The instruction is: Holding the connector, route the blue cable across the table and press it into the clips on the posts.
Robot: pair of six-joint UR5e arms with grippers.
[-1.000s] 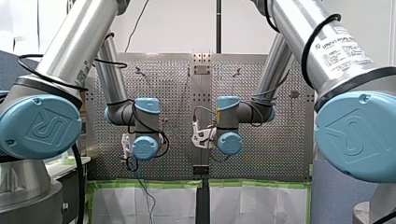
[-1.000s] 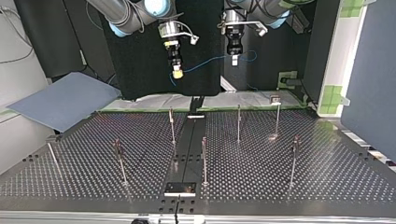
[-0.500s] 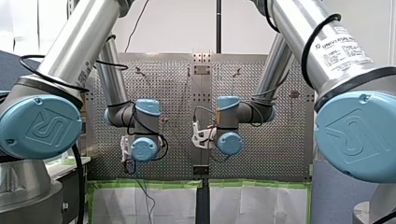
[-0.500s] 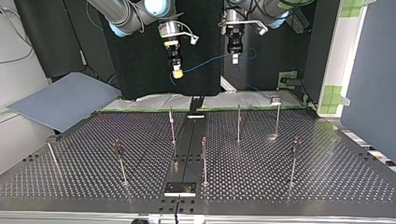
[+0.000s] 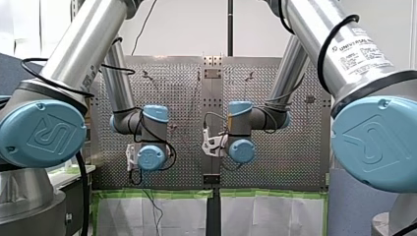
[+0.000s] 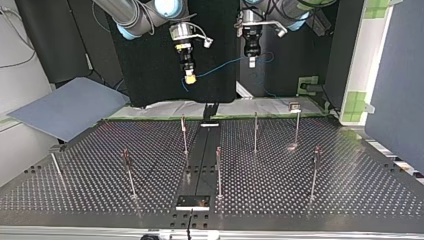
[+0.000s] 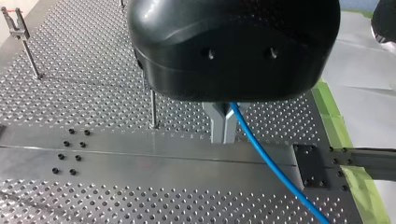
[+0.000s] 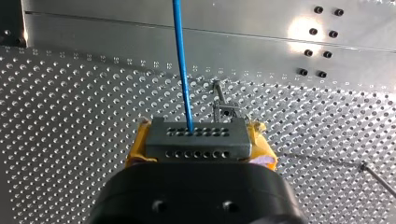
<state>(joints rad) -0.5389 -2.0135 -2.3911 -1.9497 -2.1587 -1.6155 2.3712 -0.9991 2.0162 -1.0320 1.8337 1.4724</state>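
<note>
My right tool (image 8: 198, 145) was clamped by its yellow pads on the grey connector (image 8: 195, 133). My left tool (image 7: 224, 122) was closed on the blue cable (image 7: 273, 165) a little way along it. In the top view the left tool hung at about 3 o'clock from the right one, with the cable sagging slightly between them. Both were well above the worktop (image 6: 350, 192), with the posts (image 6: 255, 131) toward their 6 o'clock.

The risk, as I judged it, was the thin cable sliding through the metal fingers (image 7: 217, 126), or coming down beside a clip instead of into it, since the clips looked narrow. A hard pull might also strain the cable where it entered the connector.

The clips' openings were too small to read in the top view. The front view hid both tools behind the wrists, and the cable's loose end ran out of sight.
</note>
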